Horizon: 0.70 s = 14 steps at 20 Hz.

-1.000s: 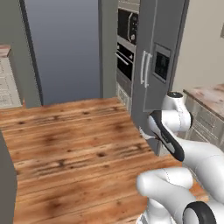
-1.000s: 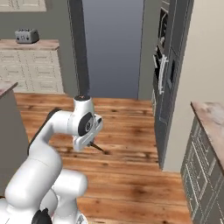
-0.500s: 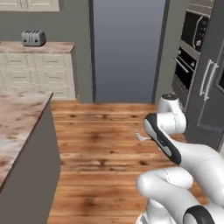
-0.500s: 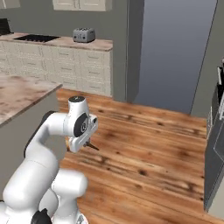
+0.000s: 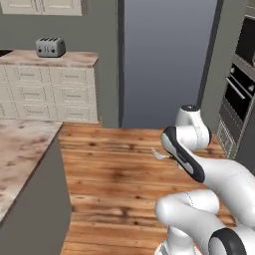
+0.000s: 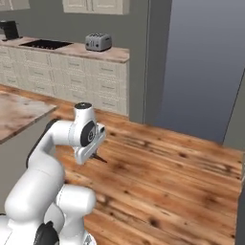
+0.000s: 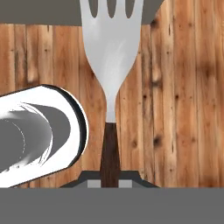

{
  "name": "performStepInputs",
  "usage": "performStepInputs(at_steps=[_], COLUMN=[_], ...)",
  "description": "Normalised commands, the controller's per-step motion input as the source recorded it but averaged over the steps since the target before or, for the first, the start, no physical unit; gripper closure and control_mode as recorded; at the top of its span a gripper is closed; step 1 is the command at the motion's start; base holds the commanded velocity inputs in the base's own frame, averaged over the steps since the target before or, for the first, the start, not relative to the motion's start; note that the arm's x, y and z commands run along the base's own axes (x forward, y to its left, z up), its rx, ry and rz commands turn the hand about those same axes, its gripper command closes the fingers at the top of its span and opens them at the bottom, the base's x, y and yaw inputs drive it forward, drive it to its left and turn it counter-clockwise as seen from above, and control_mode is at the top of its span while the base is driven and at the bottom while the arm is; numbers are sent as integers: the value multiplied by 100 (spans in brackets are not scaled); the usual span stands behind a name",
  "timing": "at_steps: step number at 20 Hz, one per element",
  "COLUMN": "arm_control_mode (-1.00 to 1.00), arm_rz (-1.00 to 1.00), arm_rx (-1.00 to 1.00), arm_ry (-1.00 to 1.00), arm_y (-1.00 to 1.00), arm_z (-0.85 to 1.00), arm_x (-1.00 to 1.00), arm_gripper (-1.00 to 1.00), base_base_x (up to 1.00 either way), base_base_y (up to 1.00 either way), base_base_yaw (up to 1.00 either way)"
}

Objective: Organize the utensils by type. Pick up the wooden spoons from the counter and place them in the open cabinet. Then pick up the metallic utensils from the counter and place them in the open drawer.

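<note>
silver-headed fork [image 7: 113, 57] with dark handle sticks out above the wood floor.

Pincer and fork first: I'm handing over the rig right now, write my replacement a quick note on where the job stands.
Pincer: shut on the fork, gripping its dark handle; silvery head points away from the hand.
Position: arm carried over the wooden floor, marble-like counter to the left, a second counter with a toaster at the back wall.
Done: one metallic utensil picked up.
Left: put the fork in the open drawer. Open drawer, open cabinet and other utensils aren't in sight, so check them.
</note>
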Motion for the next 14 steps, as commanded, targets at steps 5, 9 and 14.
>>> performStepInputs(at_steps=[5,9,14], arm_control_mode=[100,100,100], arm_rz=[0,0,0], arm_rx=[0,0,0], arm_ry=[0,0,0], arm_y=[0,0,0], arm_z=[0,0,0], arm_x=[0,0,0], arm_gripper=[100,100,100], base_base_x=[100,100,100], base_base_y=[0,0,0], base_base_yaw=[20,24,27])
